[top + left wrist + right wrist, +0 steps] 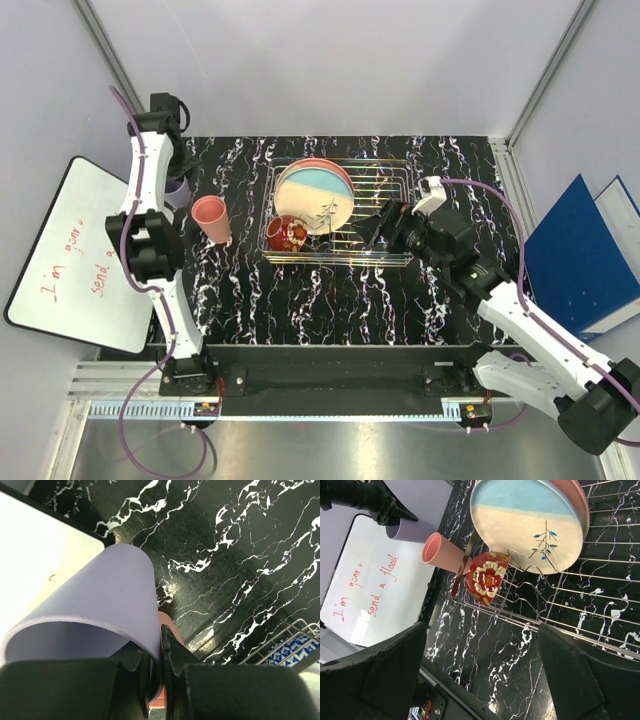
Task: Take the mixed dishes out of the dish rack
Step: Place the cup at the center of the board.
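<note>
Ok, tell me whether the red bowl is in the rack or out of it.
In. The red bowl stands tipped on edge among the dish rack's tines, beside the cream/blue plate.

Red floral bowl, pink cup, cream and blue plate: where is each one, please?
Red floral bowl (487,580): right wrist view, on its painted flower.
Pink cup (212,220): top external view, on its side wall.
Cream and blue plate (520,535): right wrist view, on its cream face.
</note>
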Tool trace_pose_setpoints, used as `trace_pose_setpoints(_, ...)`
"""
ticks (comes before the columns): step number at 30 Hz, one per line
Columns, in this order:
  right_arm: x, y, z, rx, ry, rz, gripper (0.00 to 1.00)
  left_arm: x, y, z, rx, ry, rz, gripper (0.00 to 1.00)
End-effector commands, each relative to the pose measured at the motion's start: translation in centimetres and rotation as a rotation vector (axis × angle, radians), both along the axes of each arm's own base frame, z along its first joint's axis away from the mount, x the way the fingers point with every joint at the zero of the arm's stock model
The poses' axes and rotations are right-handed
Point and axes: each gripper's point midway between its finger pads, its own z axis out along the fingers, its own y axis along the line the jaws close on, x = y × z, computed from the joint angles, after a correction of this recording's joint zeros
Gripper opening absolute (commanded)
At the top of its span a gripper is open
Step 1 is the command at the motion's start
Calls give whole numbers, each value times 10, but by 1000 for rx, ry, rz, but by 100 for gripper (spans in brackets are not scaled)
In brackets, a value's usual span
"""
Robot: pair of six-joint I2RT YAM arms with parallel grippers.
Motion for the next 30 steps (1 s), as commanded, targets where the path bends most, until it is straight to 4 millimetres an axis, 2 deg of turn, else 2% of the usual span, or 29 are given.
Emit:
trace_pose_setpoints(1, 7, 5, 4, 14, -27, -4, 100, 10, -4, -22, -50, 8, -32, 0)
trace_pose_setpoints(2, 9, 7, 9, 30, -47, -1, 100, 9, -2, -27, -55, 17, -27, 0)
trace_pose_setpoints(5, 10, 8, 8, 29, -42, -1, 100, 4, -1, -48, -83, 52, -22, 0)
trace_pose_setpoints(12, 12, 9, 4, 22, -36, -3, 100, 3, -3, -61, -116, 72, -29, 0)
trace_pose_setpoints(14, 12, 9, 4, 25, -34, -3, 100, 5, -4, -60, -123, 65, -36, 1)
trace_pose_setpoints(15, 11, 9, 5, 25, -36, 0, 100, 5, -4, -59, -121, 65, -40, 9)
trace_pose_setpoints(18, 12, 10, 4, 25, -34, 0, 100, 6, -3, -54, -113, 52, -38, 21)
trace_pose_setpoints(27, 11, 10, 1, 27, -24, 5, 100, 4, 1, -48, -106, 43, -25, 31)
trace_pose_setpoints(30, 10, 12, -1, 35, -22, 12, 100, 5, 4, -34, -80, 12, -13, 36)
